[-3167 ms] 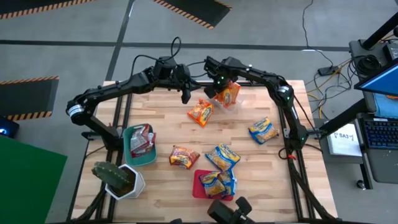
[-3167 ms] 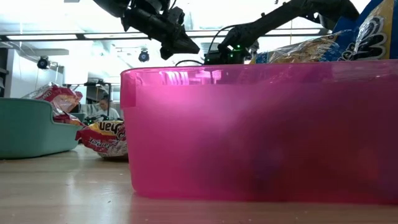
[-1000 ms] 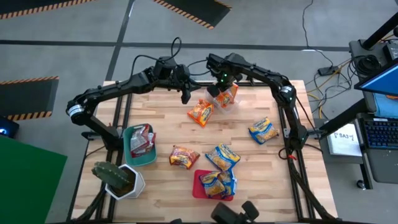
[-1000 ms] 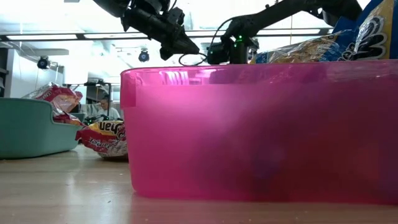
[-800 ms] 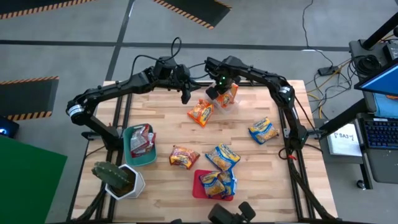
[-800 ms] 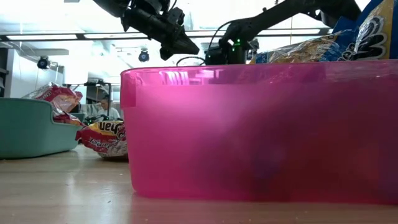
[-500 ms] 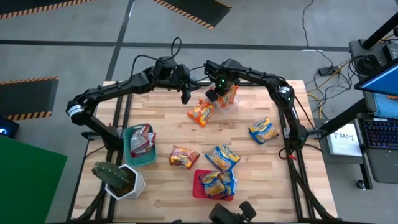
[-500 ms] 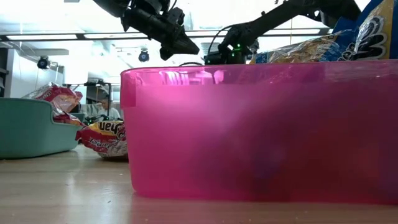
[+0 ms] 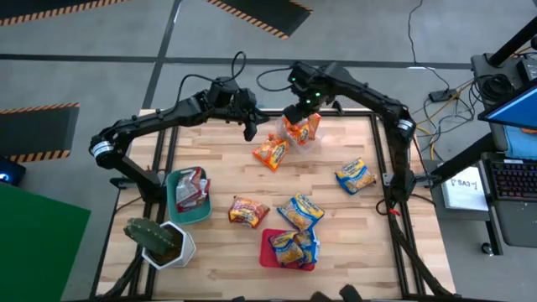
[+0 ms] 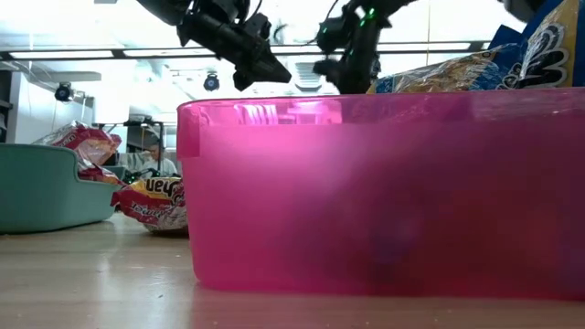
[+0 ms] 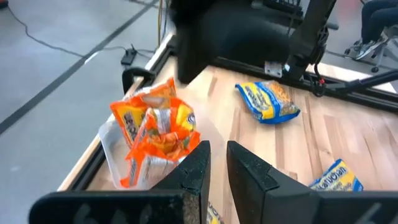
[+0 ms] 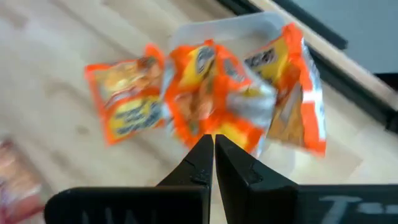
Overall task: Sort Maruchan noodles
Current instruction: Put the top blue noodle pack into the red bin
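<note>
Currently mid-sort on the wooden table [image 9: 210, 260]. Clear bin [image 9: 304, 139] at far edge holds orange packets [image 9: 302, 127]; one loose orange packet [image 9: 269, 152] lies just beside it, blue-and-yellow packets [image 9: 355, 175] toward the right edge. Right gripper [image 9: 297, 111] hangs over the bin, fingers pressed together, empty. Left gripper [image 9: 250, 130] waits nearby, nearly closed, holding nothing. Likely next: open, descend on the blue-and-yellow packet right of the bin

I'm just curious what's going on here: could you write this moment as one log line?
sorting noodles | right hand shut, empty, above clear bin of orange packets | left hand waits nearby | one orange packet loose on table
</note>
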Tool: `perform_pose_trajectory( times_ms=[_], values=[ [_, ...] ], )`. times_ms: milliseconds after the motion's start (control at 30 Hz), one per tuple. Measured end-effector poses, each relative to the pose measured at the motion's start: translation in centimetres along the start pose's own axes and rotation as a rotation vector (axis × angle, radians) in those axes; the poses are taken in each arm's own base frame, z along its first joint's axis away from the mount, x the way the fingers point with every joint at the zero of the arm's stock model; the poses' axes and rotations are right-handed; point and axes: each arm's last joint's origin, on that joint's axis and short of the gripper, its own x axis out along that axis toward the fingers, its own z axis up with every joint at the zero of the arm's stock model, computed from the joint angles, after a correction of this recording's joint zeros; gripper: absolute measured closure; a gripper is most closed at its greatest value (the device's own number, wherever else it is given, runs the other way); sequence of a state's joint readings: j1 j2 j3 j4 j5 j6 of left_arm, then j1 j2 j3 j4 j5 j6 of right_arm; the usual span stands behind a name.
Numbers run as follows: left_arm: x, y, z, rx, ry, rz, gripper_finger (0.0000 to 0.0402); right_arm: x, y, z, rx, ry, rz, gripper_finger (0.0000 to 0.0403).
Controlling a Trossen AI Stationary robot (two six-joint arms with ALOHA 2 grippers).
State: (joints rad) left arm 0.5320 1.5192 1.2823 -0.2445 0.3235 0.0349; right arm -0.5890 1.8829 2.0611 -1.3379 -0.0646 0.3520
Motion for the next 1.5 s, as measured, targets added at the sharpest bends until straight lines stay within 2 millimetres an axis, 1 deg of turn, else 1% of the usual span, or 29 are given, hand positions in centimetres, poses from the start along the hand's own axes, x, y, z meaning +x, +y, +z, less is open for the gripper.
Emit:
perform_pose_trajectory(
  times_ms=[100,233,333,433,600,733,833,967,1033,1100,1200,1300,1400,1500],
  values=[
    [0.0,0.0,-0.3,-0.010,0.029,-0.001,0.0365,-1.9,0.1,-1.2,0.008,0.017,0.055,0.0394],
    [0.0,0.0,-0.5,-0.017,0.050,-0.003,0.0365,-3.7,0.7,-2.9,-0.007,0.008,0.090,0.0394],
    [0.0,-0.1,-0.6,-0.019,0.057,-0.009,0.0365,-3.9,1.3,-4.3,-0.005,0.020,0.096,0.0394],
    [0.0,-0.2,-0.6,-0.033,0.063,-0.037,0.0365,-3.2,1.8,-5.8,0.012,0.047,0.096,0.0394],
    [0.0,-0.5,-0.8,-0.053,0.076,-0.096,0.0365,-0.8,2.4,-9.4,0.054,0.139,0.069,0.0394],
    [0.1,-0.9,-0.9,-0.053,0.093,-0.106,0.0365,2.1,2.1,-13.1,0.118,0.261,-0.013,0.0394],
    [0.2,-1.1,-1.0,-0.050,0.100,-0.112,0.0365,4.6,1.0,-16.0,0.188,0.350,-0.131,0.0394],
    [0.2,-1.2,-1.0,-0.048,0.099,-0.114,0.0365,7.9,-1.2,-19.1,0.294,0.446,-0.312,0.0394],
    [0.2,-1.2,-1.0,-0.047,0.099,-0.114,0.0365,9.3,-2.2,-20.7,0.333,0.495,-0.374,0.0394],
    [0.2,-1.2,-0.9,-0.046,0.098,-0.113,0.0365,10.4,-2.9,-21.7,0.367,0.517,-0.403,0.0394],
    [0.2,-1.2,-0.9,-0.046,0.098,-0.113,0.0365,11.5,-3.3,-22.5,0.396,0.506,-0.398,0.0394],
    [0.2,-1.2,-0.9,-0.045,0.097,-0.113,0.0365,12.3,-3.0,-22.3,0.434,0.470,-0.312,0.0394],
    [0.2,-1.2,-0.9,-0.046,0.096,-0.113,0.0365,13.0,-1.8,-20.8,0.477,0.363,-0.132,0.0394],
    [0.2,-1.2,-1.0,-0.059,0.105,-0.113,0.0365,13.0,-0.2,-18.5,0.502,0.211,0.068,0.0394]
  ],
)
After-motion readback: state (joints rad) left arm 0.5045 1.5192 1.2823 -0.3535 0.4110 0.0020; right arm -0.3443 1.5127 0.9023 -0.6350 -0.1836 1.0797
